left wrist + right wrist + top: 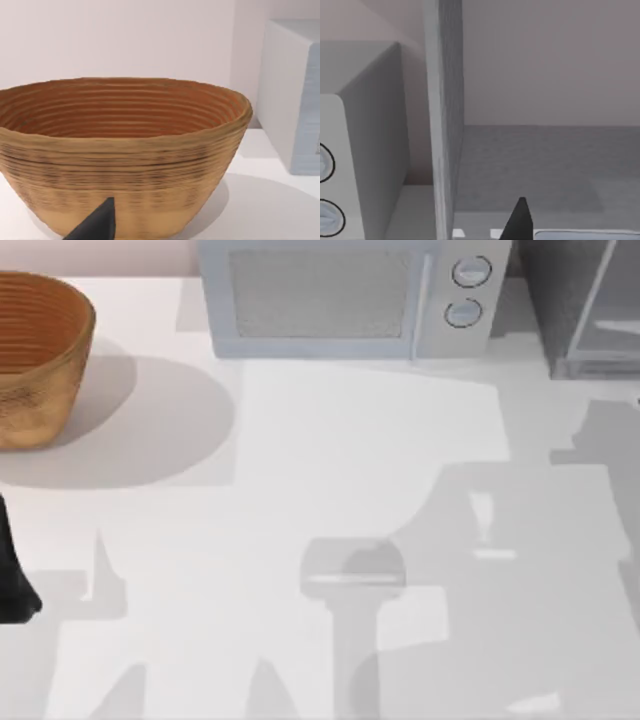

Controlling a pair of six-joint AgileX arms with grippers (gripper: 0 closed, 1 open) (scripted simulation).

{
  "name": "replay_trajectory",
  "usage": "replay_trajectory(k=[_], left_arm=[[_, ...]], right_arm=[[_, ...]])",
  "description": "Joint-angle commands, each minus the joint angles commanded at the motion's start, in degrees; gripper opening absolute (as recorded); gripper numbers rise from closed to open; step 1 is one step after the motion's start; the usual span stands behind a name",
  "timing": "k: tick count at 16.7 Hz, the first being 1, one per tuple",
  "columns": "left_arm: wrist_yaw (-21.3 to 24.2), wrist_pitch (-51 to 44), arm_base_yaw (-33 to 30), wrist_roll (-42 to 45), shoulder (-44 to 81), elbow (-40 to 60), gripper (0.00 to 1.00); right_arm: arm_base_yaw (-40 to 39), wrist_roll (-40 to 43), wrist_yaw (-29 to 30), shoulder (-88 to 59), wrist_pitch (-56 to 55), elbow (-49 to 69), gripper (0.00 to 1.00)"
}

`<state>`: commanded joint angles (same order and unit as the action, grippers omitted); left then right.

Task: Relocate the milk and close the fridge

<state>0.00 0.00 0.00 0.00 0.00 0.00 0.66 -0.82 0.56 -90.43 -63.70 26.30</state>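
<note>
Before right claw [520, 220], fridge [445, 125].

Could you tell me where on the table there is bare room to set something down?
The white table is bare across its middle and near edge, bordered by the woven tan basket at far left, the light grey microwave behind and the grey fridge at far right. The far edge is crowded.

Open table [330, 460] centre, basket [35, 355] far left, microwave [345, 295] behind
</note>
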Motion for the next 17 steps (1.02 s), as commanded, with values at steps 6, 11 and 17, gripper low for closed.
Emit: replay_trajectory(k=[6,11,17], left_arm=[[0.0,0.0,0.0,0.0,0.0,0.0,1.0],[0.0,0.0,0.0,0.0,0.0,0.0,1.0],[0.0,0.0,0.0,0.0,0.0,0.0,1.0]], right_arm=[[4.0,0.3,-5.3,-20.4,1.1,21.3,0.0],[8.5,0.3,-8.8,-36.0,2.4,40.1,0.0],[11.0,0.4,-11.6,-41.7,4.6,45.4,0.0]])
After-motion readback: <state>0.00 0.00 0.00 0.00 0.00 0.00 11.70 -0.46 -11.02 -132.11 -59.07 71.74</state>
